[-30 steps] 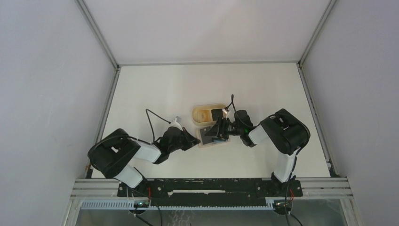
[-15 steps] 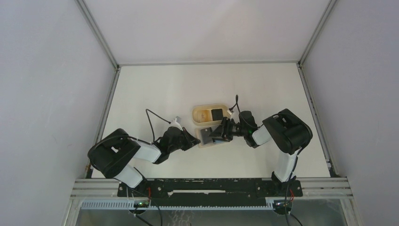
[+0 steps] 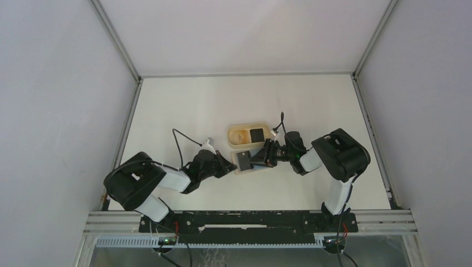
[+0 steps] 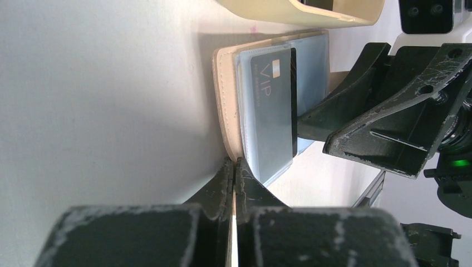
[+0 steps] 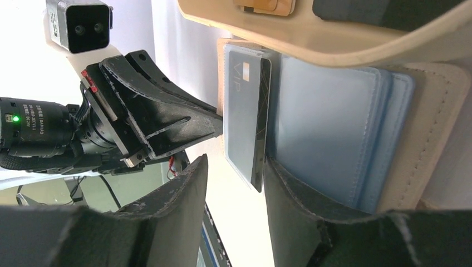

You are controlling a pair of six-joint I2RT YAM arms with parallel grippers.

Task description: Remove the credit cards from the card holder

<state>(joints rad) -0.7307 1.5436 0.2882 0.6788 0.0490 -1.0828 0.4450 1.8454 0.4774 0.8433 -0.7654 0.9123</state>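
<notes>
Your left gripper (image 4: 234, 167) is fully closed. Its tips touch the near rim of the beige, leather-like folding card holder (image 4: 225, 105), but I cannot tell if they pinch anything. The card holder lies open on the white table (image 4: 111, 83), just beside the oval tan tray (image 4: 311, 14). A dark grey card (image 4: 270, 105) with "VIP" printed on it sits in one clear sleeve of the holder. Your right gripper (image 5: 236, 164) has its jaws about half apart. They stand at the long edge of this card that faces the right gripper, with one tip against it. A small black card (image 3: 256, 135) lies inside the tray.
</notes>
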